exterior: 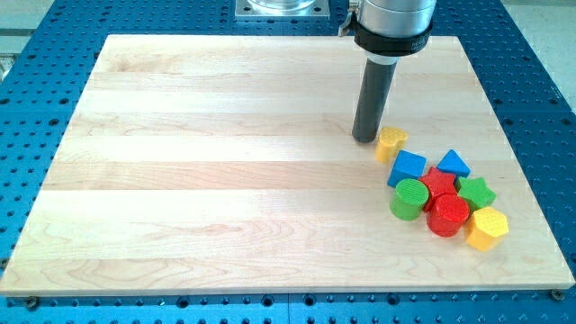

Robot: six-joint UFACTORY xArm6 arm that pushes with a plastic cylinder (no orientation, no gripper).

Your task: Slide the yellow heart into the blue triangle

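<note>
Just left of the yellow heart, my tip, touching or nearly; blue triangle beyond

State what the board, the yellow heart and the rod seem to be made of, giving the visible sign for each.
Board: pale wood, matt; grain and plank seams show.
Yellow heart: probably painted wood or plastic; even colour, smooth sides.
Rod: dark, dull, perhaps rubber or plastic; no shine. My tip stands just to the view's left of the heart.
</note>
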